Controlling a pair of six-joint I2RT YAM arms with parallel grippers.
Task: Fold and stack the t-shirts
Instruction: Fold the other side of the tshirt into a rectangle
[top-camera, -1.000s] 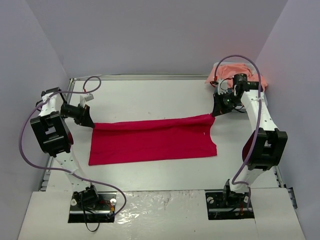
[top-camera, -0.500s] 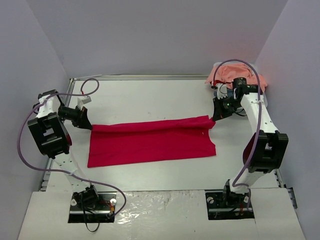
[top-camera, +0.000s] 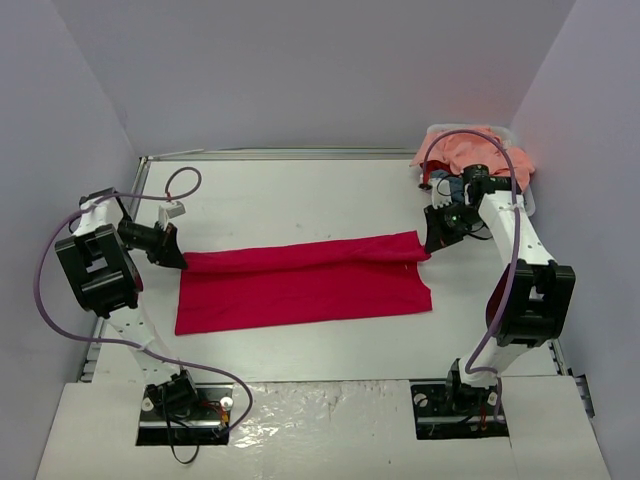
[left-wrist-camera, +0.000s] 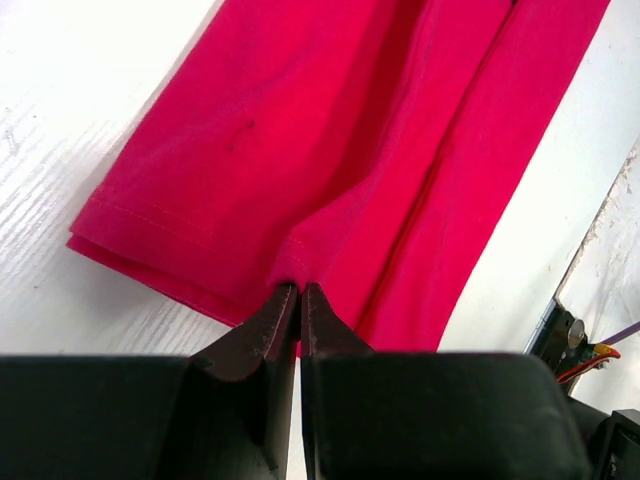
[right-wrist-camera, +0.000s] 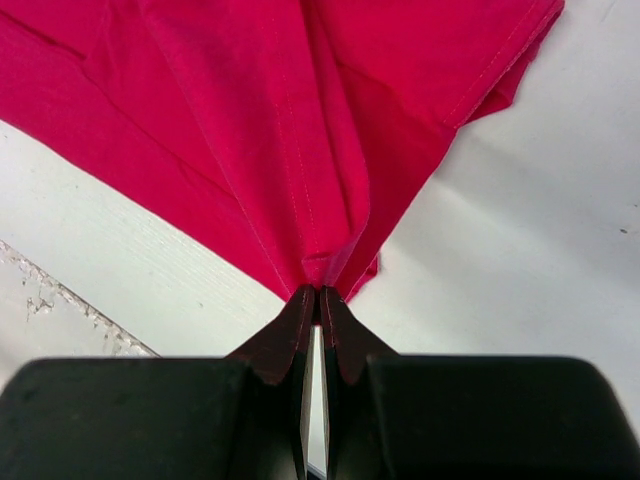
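Here we are, both arms on the cloth: the red t-shirt (top-camera: 300, 290) is stretched left to right across the middle of the table (top-camera: 300, 195), its near part flat on the surface and its far edge raised in a line between the two arms. The left gripper (top-camera: 178, 258) has its fingers pressed together on a pinch of fabric at the left end, and the wrist view shows the cloth bunching right into the tips. The right gripper (top-camera: 428, 245) is clamped the same way on the right end, folds fanning out from the pinch. Off in the far right corner a peach t-shirt (top-camera: 470, 145) waits heaped in the basket (top-camera: 520, 135), well apart from the action. This looks like the lengthwise fold, far edge about to go over to the near one. To do it well, I'd say both arms should travel together at the same height, with just enough pull to stop the middle sagging. Too much tension and a pinch this small could slip out. Bring the raised edge down square on the near hem, lay it flat, and only then let the fingers part.
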